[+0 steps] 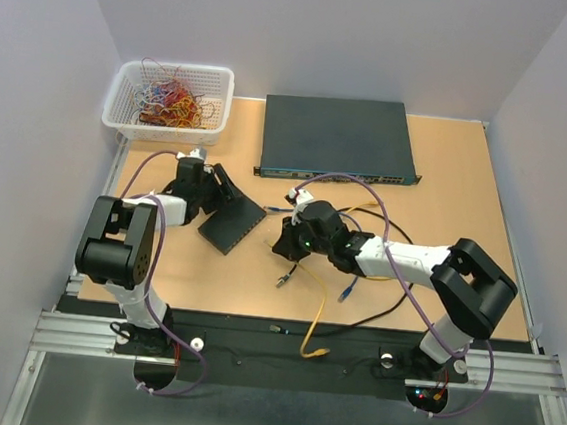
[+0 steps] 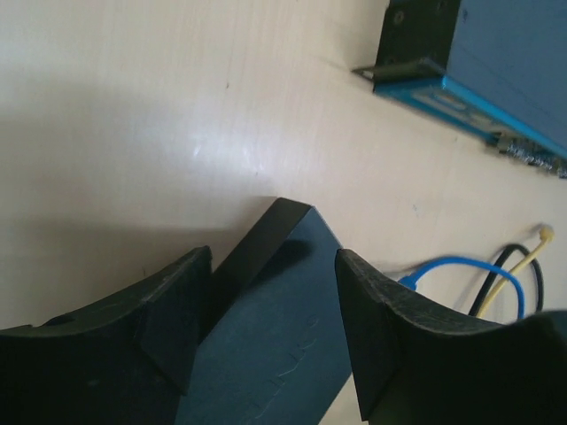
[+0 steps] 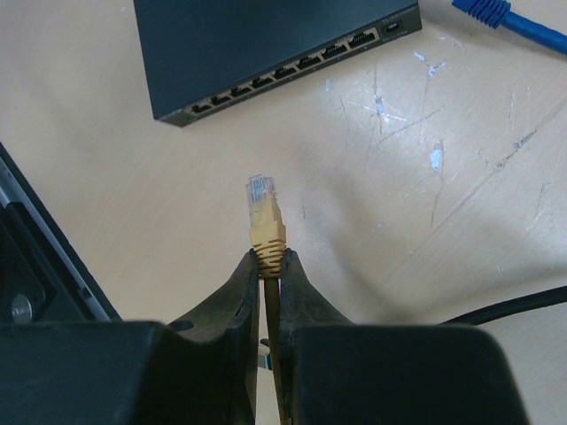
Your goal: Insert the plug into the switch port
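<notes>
Plug (image 3: 260, 202), one, in right gripper (image 3: 270, 258); one black switch (image 3: 257, 40) beyond.

- The plug (image 3: 262, 208) is showing a clear tip above a yellow boot. It is sticking straight out of the right gripper (image 3: 268, 262), whose jaws are pinching the boot tight.
- It is pointing toward the small black box (image 3: 248, 44) and hanging well short of it.
- The switch port (image 3: 292, 73) is sitting in a row of sockets along the box's long edge, facing the plug.
- The box is lying flat and askew, one corner sitting between the left gripper (image 2: 273, 261) fingers.
</notes>
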{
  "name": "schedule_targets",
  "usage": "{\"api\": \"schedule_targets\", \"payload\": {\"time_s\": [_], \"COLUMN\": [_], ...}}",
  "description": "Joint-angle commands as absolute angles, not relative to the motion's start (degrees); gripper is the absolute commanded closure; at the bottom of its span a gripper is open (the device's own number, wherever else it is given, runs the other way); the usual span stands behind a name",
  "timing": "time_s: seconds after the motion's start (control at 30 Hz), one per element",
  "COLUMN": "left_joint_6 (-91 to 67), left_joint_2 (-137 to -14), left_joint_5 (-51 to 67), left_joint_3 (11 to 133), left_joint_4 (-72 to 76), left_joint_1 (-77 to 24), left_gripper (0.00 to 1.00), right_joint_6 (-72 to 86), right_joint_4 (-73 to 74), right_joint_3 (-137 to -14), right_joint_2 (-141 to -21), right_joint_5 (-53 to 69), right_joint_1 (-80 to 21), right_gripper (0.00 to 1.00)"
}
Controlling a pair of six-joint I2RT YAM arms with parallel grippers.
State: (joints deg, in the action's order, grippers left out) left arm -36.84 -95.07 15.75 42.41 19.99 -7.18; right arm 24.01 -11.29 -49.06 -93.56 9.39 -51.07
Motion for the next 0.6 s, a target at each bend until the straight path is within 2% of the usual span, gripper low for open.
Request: {"api": "schedule_targets", "payload": {"time_s": [0.0,0.3,0.37,0.57], "left_joint_6": [-38.4,-39.02,-38.59,-37.27], "left_joint_2": [-91.6,-86.75,-86.05,-85.52], "left_joint_5": [15.91,15.29,15.82,16.43], "left_joint_3": [36.4,28.92,28.39,28.04], "left_joint_4": [19.51,22.67,22.94,22.33], "left_joint_1": [-8.26,-11.16,-11.25,-11.34], "left_gripper": [0.31,0.32,0.37,0.38], "right_joint_6": [23.64,22.76,22.59,22.41], "right_joint_4": [-13.01,-11.69,-11.34,-11.51], "right_joint_3": [-50.1,-52.29,-52.99,-54.84], "right_joint_2": [-94.22,-99.13,-101.23,-104.76], "right_joint_5": [7.65,-1.82,-4.29,-7.73], "right_joint_1": [-51.15,-55.27,-55.9,-58.71], "right_gripper": [1.0,1.0,1.0,1.0]}}
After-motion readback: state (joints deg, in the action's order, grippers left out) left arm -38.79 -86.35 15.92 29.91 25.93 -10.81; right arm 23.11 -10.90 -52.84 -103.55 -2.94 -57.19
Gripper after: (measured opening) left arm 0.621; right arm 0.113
